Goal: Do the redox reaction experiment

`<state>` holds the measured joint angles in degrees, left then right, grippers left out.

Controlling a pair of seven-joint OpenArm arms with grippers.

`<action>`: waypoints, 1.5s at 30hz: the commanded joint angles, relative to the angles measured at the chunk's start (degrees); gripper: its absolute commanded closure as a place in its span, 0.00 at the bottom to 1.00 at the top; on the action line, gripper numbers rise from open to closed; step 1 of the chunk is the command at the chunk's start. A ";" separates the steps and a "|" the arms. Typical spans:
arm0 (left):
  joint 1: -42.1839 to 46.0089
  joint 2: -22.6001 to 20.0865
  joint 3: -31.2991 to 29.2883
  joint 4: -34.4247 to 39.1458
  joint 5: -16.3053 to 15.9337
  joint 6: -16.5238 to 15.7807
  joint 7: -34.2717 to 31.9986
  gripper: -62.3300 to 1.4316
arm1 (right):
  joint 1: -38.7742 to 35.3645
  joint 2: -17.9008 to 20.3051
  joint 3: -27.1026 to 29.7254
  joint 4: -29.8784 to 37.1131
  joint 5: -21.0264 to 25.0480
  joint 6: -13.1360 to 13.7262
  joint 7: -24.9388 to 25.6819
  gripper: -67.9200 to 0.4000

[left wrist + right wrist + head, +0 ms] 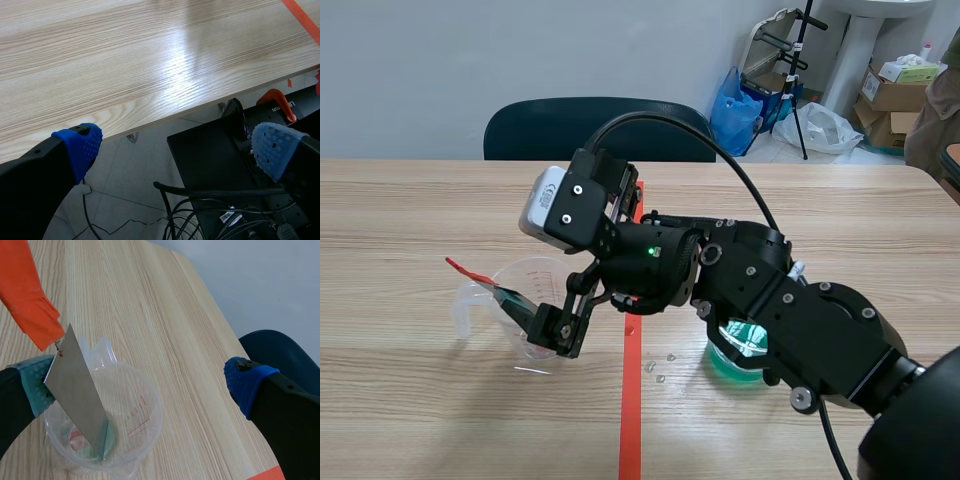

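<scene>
Well, my left gripper and right gripper both gape apart; metal strip leans in the beaker, red scale unreadable to me.

R gripper at clear beaker

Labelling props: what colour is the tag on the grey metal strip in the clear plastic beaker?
Orange-red tag; best in the right wrist view.

From my console I see the measuring cup on the table left of the tape line, the metal strip standing tilted inside it and the right gripper above, one finger just beside the strip — the second beaker sits right of the line under that arm, with a chair behind the table.
</scene>
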<state>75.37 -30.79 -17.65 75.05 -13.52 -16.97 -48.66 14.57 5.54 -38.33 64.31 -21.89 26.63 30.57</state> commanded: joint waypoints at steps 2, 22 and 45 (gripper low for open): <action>0.07 0.44 0.04 0.68 -0.37 -0.31 -0.98 0.00 | 1.29 -0.17 0.09 0.42 0.63 0.00 0.94 0.00; 0.07 0.44 0.04 0.68 -0.37 -0.31 -0.98 0.00 | 1.27 -0.33 0.07 0.44 0.63 1.90 2.05 0.00; 0.07 9.03 -2.25 3.30 -0.57 4.48 -8.37 0.00 | -12.72 4.52 0.00 8.98 0.68 2.93 10.10 0.00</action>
<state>75.37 -23.16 -19.33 76.75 -13.93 -12.38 -55.99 1.37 9.26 -38.33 71.09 -21.89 29.67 39.35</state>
